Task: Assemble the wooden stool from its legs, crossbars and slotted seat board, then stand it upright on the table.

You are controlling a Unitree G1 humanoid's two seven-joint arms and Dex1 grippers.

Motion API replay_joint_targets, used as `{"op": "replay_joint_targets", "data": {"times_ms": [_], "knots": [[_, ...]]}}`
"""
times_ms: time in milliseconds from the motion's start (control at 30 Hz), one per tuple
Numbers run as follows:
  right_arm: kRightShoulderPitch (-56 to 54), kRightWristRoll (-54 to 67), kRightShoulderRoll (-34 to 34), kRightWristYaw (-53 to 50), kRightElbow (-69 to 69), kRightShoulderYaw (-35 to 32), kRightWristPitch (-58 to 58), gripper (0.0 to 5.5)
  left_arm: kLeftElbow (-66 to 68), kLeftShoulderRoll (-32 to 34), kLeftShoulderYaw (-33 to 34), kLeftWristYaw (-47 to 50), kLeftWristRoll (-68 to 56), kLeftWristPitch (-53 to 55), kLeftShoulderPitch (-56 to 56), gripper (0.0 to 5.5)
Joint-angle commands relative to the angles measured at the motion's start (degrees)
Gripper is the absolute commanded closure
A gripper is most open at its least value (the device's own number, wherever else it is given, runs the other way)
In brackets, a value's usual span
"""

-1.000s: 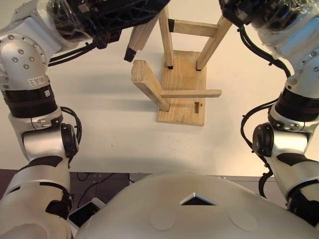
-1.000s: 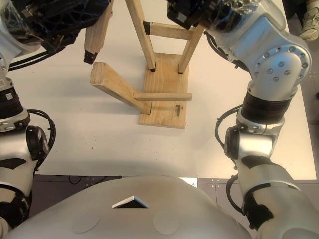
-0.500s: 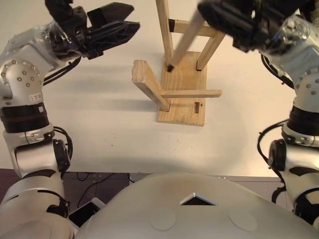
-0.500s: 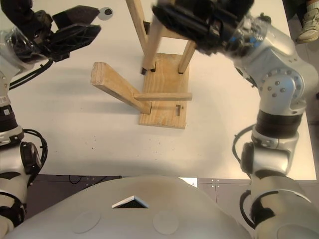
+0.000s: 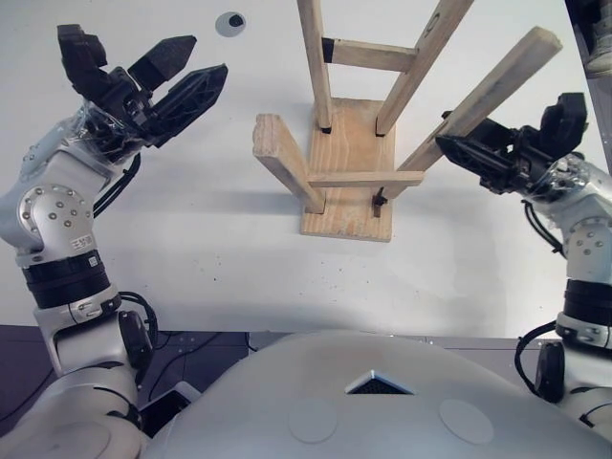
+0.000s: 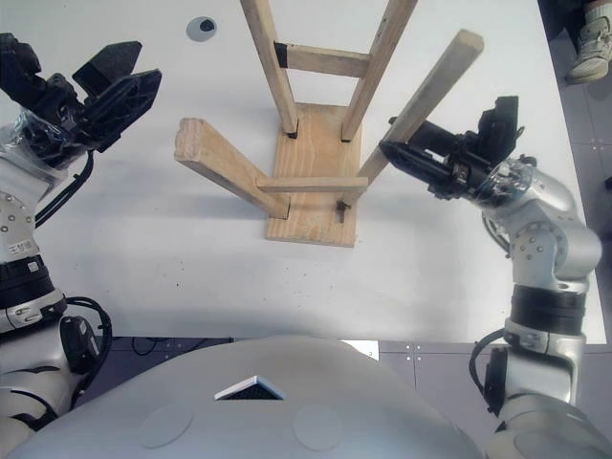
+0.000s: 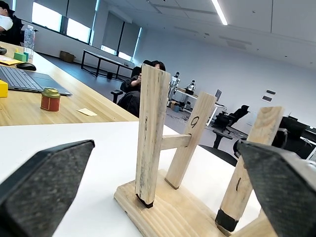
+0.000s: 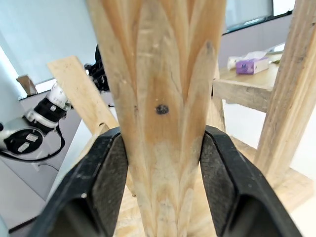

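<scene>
Currently your right gripper clamps a tilted leg footed at the near right corner of the seat board; your left gripper hangs open above the table's left side.

Open table left of stool legs

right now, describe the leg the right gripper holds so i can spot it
Find the seat board lying flat mid-table. At its near right corner one leg leans out rightward. It alone is clamped in the right gripper.
</scene>
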Motion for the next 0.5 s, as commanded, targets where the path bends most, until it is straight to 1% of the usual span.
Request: {"op": "replay_joint_targets", "data": {"times_ms": [33, 100, 200, 300, 400, 500], "knots": [[3.41, -3.68, 0.74, 0.68, -1.81, 3.14, -2.11, 3.48, -0.01, 0.47, 0.37, 0.78, -0.07, 0.14, -0.59, 0.10], [4.62, -6.37, -0.59, 2.08, -1.31, 4.39, -5.23, 3.48, 0.33, 0.66, 0.43, 0.78, -0.10, 0.20, -1.01, 0.10], [5.35, -8.39, -3.57, 4.36, 0.84, 4.20, -8.20, 3.48, 0.41, 0.85, 0.43, 0.85, 0.06, 0.06, -1.03, 0.10], [4.98, -8.70, -6.91, 7.15, 3.19, 3.32, -9.01, 3.48, 0.52, 1.01, 0.65, 0.88, 0.29, -0.33, -0.71, 0.10], [6.35, -8.76, -11.54, 11.68, 2.67, 4.11, -8.14, 3.48, 0.51, 0.88, 0.72, 1.00, 0.61, -0.89, -0.22, 0.10], [6.70, -11.26, -13.60, 14.45, 4.17, 5.46, -10.69, 3.49, 0.36, 0.75, 0.82, 1.30, 0.80, -1.27, 0.17, 0.10]]}}
